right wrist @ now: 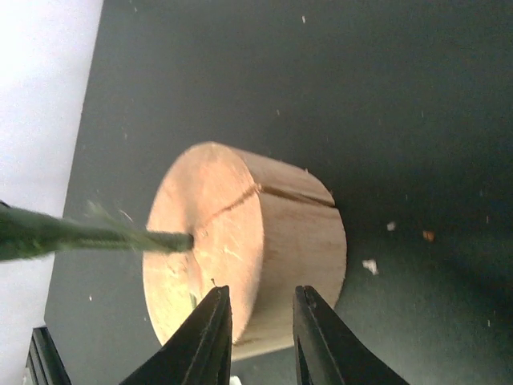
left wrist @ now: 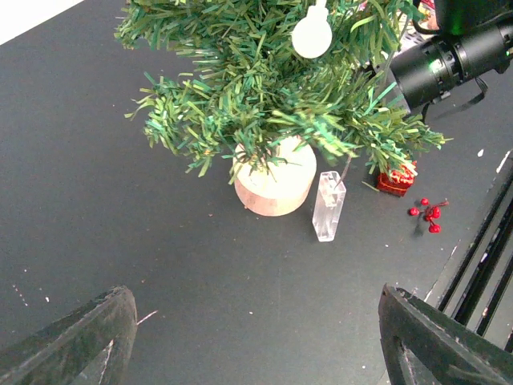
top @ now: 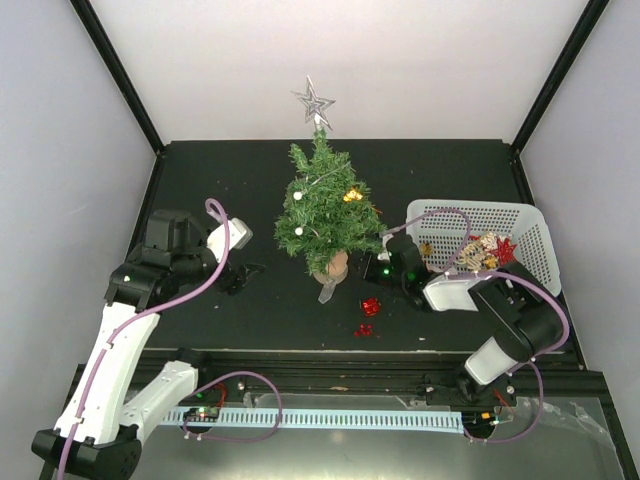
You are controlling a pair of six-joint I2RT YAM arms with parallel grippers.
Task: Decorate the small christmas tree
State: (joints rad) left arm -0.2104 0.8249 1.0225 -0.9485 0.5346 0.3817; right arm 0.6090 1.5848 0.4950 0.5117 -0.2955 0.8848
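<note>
L gripper point(left wrist: 255, 297) is wide open, its fingers point(left wrist: 80, 345) at both lower corners of the wrist cam w/ nothing between them. The small christmas tree point(left wrist: 264, 88) stands upright straight ahead of it on a round wooden base point(left wrist: 275, 183). A clear plastic piece point(left wrist: 329, 206) lies just to the R of the base. A red gift box point(left wrist: 397, 180) and red berries point(left wrist: 427, 212) sit further R.

R gripper point(right wrist: 258, 295) is down low, close in on the base's side; can't tell if it's touching. Its fingers are nearly together, only a slim gap, and I see nothing pinched. A white basket point(top: 520, 225) w/ ornaments sits behind it. A silver star point(top: 313, 102) tops the tree.
</note>
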